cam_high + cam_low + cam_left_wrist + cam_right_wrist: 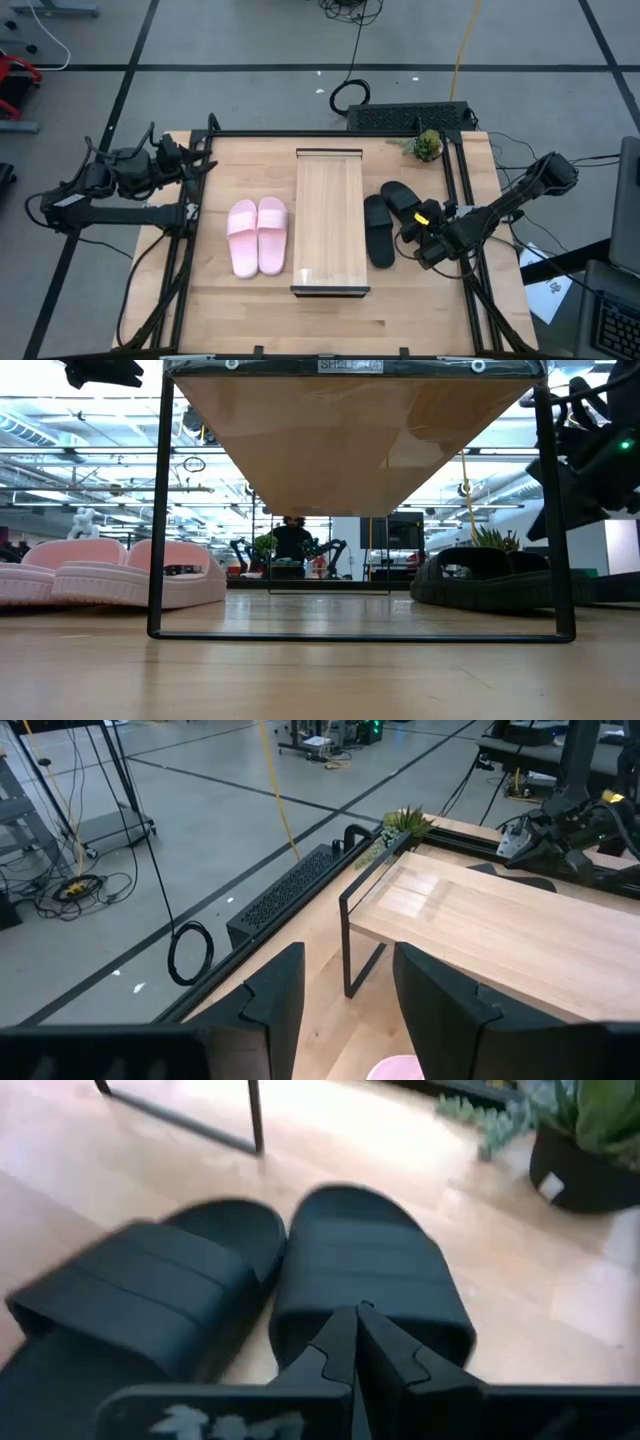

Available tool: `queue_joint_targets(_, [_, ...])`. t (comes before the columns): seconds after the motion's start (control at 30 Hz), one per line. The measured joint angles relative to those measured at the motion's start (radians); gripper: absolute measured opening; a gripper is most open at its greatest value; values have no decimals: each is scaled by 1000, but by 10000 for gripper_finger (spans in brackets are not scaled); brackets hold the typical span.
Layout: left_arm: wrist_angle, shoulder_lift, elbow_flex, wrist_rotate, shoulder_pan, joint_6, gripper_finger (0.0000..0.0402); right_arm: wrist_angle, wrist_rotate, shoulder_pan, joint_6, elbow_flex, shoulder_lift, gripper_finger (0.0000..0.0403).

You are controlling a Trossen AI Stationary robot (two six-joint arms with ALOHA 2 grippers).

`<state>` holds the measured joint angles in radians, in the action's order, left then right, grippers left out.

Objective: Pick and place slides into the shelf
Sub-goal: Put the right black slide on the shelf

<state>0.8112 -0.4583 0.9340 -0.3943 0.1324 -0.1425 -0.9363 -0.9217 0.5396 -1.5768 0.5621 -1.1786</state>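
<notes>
Ribbed black slides (250, 1290) lie below the closed right claw (357, 1342).

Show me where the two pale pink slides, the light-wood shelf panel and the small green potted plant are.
pale pink slides (258, 236): high view, the ribbed straps where the pair touch.
light-wood shelf panel (330, 220): high view, middle of its bare top.
small green potted plant (427, 145): high view, its leaves.
</notes>
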Motion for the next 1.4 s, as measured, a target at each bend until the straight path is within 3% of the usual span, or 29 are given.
queue_joint_targets(0.17, [0,0,0,0,0,0,157,-76,85,0,-22,0,29,0])
queue_joint_targets(0.37, [0,0,0,0,0,6,157,-96,43,1,-27,0,63,8])
queue_joint_targets(0.87, [0,0,0,0,0,22,157,-146,55,6,-66,-64,224,117])
queue_joint_targets(1.1, [0,0,0,0,0,37,157,-53,2,15,-90,-176,264,122])
queue_joint_targets(1.4, [-1,-28,1,-38,0,51,157,3,9,32,-86,-219,305,127])
